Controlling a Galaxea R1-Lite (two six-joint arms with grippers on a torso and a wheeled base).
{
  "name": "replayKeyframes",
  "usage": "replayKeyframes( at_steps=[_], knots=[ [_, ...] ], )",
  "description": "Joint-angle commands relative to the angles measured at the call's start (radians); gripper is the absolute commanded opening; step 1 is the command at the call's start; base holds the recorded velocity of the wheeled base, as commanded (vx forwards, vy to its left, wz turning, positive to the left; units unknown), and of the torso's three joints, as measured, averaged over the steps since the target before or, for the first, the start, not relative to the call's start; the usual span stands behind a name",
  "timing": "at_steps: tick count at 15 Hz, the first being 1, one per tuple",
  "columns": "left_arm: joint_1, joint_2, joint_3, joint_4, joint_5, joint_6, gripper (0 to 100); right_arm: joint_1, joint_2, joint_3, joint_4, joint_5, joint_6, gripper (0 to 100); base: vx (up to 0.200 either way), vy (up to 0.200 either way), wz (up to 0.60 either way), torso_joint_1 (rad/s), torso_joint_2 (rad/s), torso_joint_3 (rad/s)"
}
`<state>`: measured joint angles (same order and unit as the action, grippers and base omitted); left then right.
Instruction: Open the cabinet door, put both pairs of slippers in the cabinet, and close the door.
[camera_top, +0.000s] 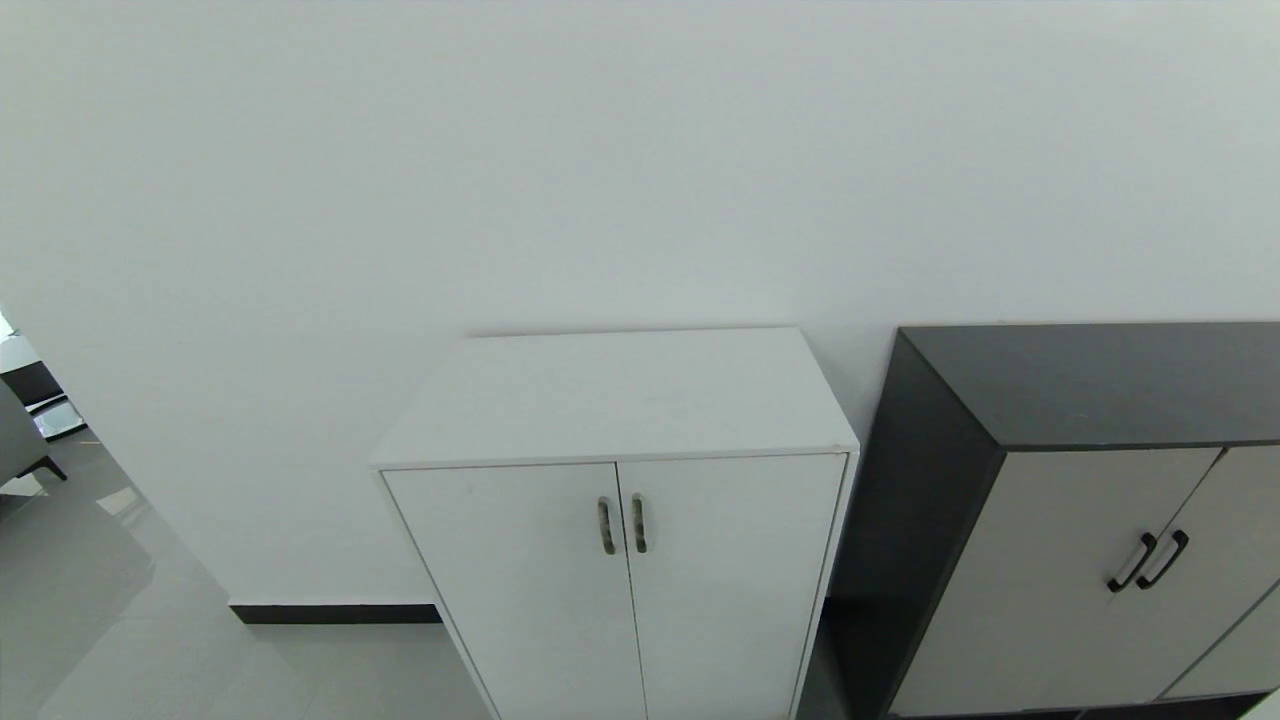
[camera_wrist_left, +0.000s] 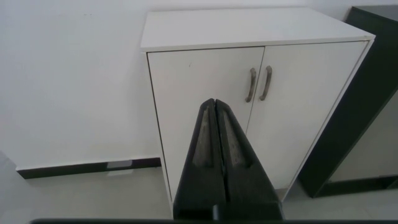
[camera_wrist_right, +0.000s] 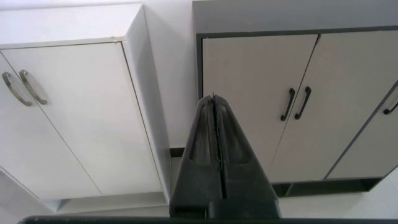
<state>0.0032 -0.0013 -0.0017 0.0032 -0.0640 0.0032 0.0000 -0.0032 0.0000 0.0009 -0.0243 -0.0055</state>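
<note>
A white two-door cabinet (camera_top: 620, 520) stands against the wall, both doors closed, with a pair of metal handles (camera_top: 622, 524) at the centre seam. It also appears as the white cabinet (camera_wrist_left: 249, 93) in the left wrist view and the white cabinet (camera_wrist_right: 74, 106) in the right wrist view. My left gripper (camera_wrist_left: 215, 102) is shut and empty, held some way in front of the left door. My right gripper (camera_wrist_right: 214, 99) is shut and empty, pointing at the gap between the two cabinets.
A dark-framed cabinet (camera_top: 1080, 520) with grey doors and black handles (camera_top: 1148, 560) stands right beside the white one. Pale floor (camera_top: 150, 640) extends to the left. A dark skirting strip (camera_top: 335, 613) runs along the wall base.
</note>
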Motion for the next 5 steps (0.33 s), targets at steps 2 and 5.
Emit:
replayKeyframes(
  at_steps=[2, 5],
  knots=[
    [0.0, 0.001, 0.0, 0.0, 0.0, 0.0, 0, 0.0, 0.003, 0.0, 0.001, 0.0, -0.001, 0, 0.0, 0.0, 0.0, 0.0, 0.0, 0.0],
    [0.0, 0.001, 0.0, 0.0, 0.0, 0.0, 0, 0.0, 0.003, 0.0, 0.001, 0.0, 0.001, 0, 0.0, 0.0, 0.0, 0.0, 0.0, 0.0]
  ],
)
